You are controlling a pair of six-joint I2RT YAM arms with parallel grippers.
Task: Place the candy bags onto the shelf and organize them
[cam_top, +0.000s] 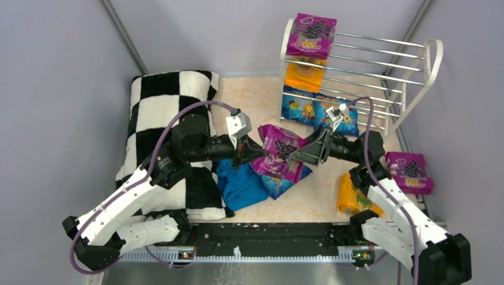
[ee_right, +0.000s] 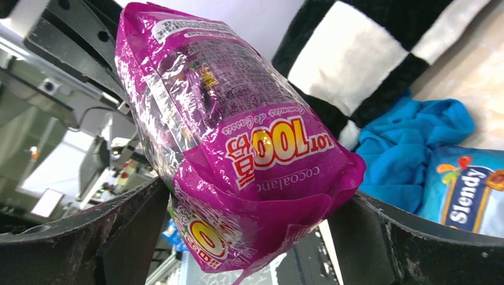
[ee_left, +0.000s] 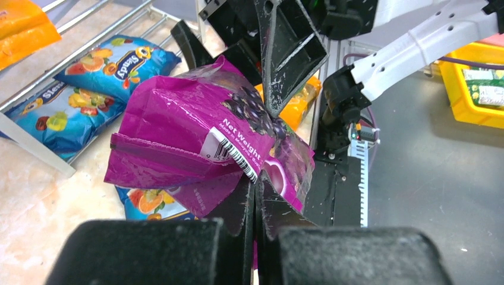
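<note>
Candy bag [ee_left: 202, 119] in purple grape print hangs above the middle of the table [cam_top: 238, 95], between the two arms. The left gripper [ee_left: 255, 196] has its fingers pressed together on the bag's lower seam, pinching it. The right gripper [cam_top: 307, 146] faces it with jaws spread wide astride the other end. In the right wrist view the pouch fills the gap and brushes both fingers, yet no firm squeeze shows. Just below lie a blue bag [cam_top: 279, 185] and the teal cloth [cam_top: 241, 184], with the checkered pillow [cam_top: 160, 107] beyond the left arm. Near the right arm an orange bag [cam_top: 353, 199] and a second purple bag [cam_top: 409, 171] lie loose. The shelf [cam_top: 429, 59] stands at the far right, holding a top-tier purple bag [cam_top: 311, 35], a middle-tier orange bag [cam_top: 304, 74] and bottom-level blue bags [cam_top: 297, 110], all at its left end.

The step in hand looks like a handover from left to right. Next the right jaws would need to close firmly on the pouch before the left lets go; the glossy film may slip. Then the bag belongs beside its purple fellow on the top tier.
</note>
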